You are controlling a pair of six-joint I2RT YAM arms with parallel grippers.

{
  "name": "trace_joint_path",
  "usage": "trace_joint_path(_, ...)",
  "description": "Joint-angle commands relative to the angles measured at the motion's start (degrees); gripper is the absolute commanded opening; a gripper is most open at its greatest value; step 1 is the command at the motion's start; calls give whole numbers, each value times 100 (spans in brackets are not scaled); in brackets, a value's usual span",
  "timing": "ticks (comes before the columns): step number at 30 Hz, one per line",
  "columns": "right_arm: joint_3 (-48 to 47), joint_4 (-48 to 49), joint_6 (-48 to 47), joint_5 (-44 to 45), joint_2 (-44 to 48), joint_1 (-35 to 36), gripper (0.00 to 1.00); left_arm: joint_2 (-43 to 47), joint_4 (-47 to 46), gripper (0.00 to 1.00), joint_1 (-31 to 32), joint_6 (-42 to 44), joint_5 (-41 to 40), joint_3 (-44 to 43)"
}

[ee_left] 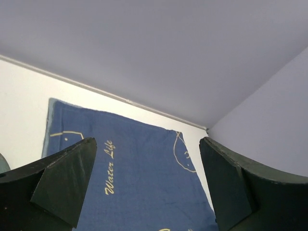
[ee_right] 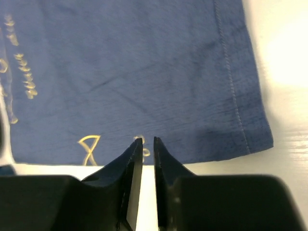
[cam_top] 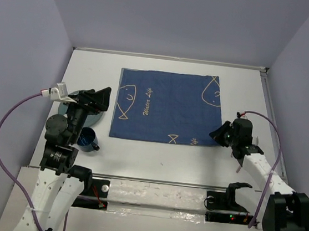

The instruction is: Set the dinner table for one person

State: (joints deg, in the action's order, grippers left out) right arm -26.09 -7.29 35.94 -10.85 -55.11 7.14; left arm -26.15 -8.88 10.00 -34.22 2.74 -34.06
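The white dinner table (cam_top: 154, 163) carries a dark blue fish-patterned cloth (cam_top: 166, 107) laid flat at its middle. My left gripper (cam_top: 104, 101) hovers at the cloth's left edge. In the left wrist view it (ee_left: 147, 144) stands wide open, empty, and looks across the cloth (ee_left: 139, 173). My right gripper (cam_top: 215, 134) is at the cloth's near right corner. In the right wrist view its jaws (ee_right: 144, 139) stand a narrow slit apart with nothing between them, just over the cloth's near hem (ee_right: 144, 86).
A blue mug (cam_top: 87, 139) stands on the table beside the left arm, near the cloth's near left corner. A grey-green round dish (cam_top: 65, 102) lies mostly hidden under the left arm. Lavender walls close in the far, left and right sides.
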Motion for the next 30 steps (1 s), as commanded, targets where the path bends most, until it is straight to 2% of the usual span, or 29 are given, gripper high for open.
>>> trace_joint_path(1,253,667,88,285,-605,15,5,-74,694,99,-16,881,16,-776)
trace_joint_path(6,481,993,325,610,-711,16,4,-66,1169,99,-16,1522,-142,-1189)
trace_joint_path(10,534,966,387,690,-589,16,12,13,1407,99,2,1752,-414,-1261)
trace_joint_path(12,578,958,422,629,-562,16,13,84,1337,99,2,1717,-389,-1147)
trace_joint_path(19,886,931,826,470,-316,16,30,163,1117,99,-7,1725,-547,-637)
trace_joint_path(20,903,931,827,487,-290,16,34,180,1091,99,2,1743,-573,-628)
trace_joint_path(23,728,747,634,365,-44,16,39,233,1056,99,2,1787,-591,-610)
trace_joint_path(25,405,477,424,110,271,164,46,277,1003,99,-7,1796,-573,-523)
trace_joint_path(28,-88,263,203,48,431,578,50,286,968,99,2,1769,-538,-487)
trace_joint_path(30,-475,403,124,74,309,1349,54,295,959,99,2,1769,-590,-505)
